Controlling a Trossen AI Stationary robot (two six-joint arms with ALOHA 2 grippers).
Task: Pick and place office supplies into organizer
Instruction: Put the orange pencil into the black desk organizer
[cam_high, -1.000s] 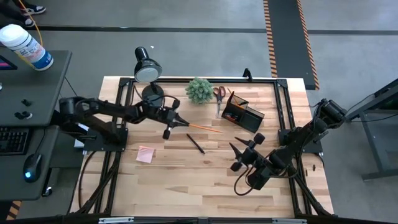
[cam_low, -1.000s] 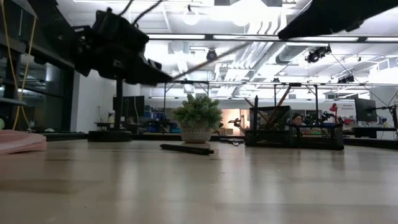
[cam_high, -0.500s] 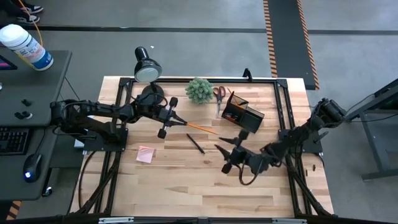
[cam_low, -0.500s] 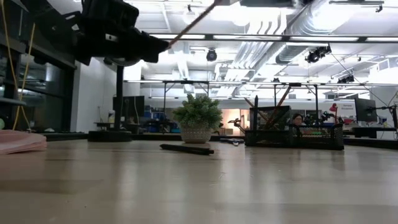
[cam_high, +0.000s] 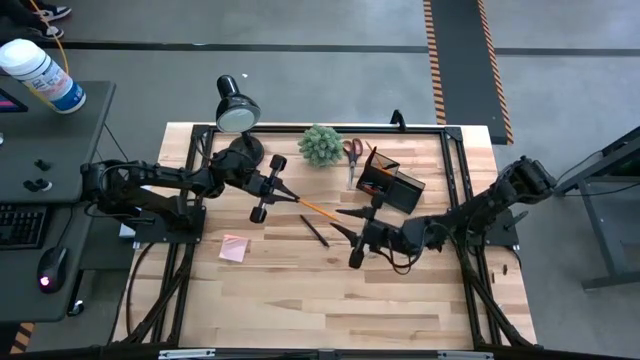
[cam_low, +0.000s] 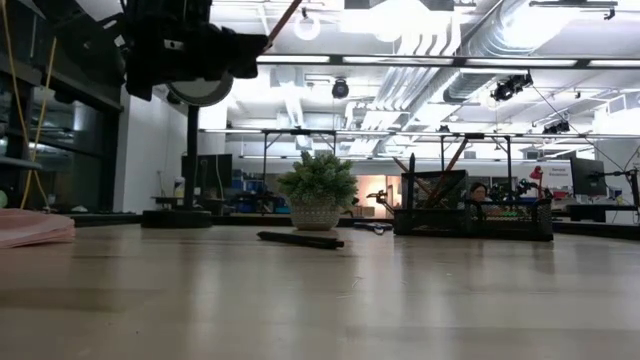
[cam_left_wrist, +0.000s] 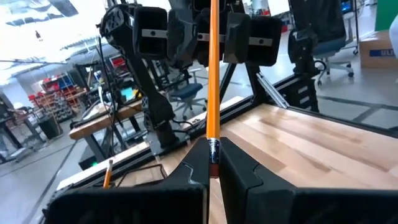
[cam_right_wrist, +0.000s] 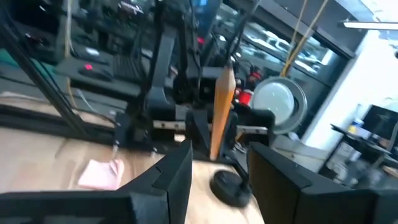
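Our left gripper (cam_high: 282, 193) stays clamped on the orange pencil (cam_high: 318, 209), held aloft left of the organizer (cam_high: 391, 181); our right gripper (cam_high: 345, 222), fingers spread and empty, has closed in for a handover.

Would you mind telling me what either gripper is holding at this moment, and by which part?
The left gripper holds the orange pencil by its eraser end, lifted off the table. The right gripper is open around the pencil's far end, holding nothing.

Bright, even overhead light — ceiling-lamp glare in the low view, right wrist view motion-blurred.
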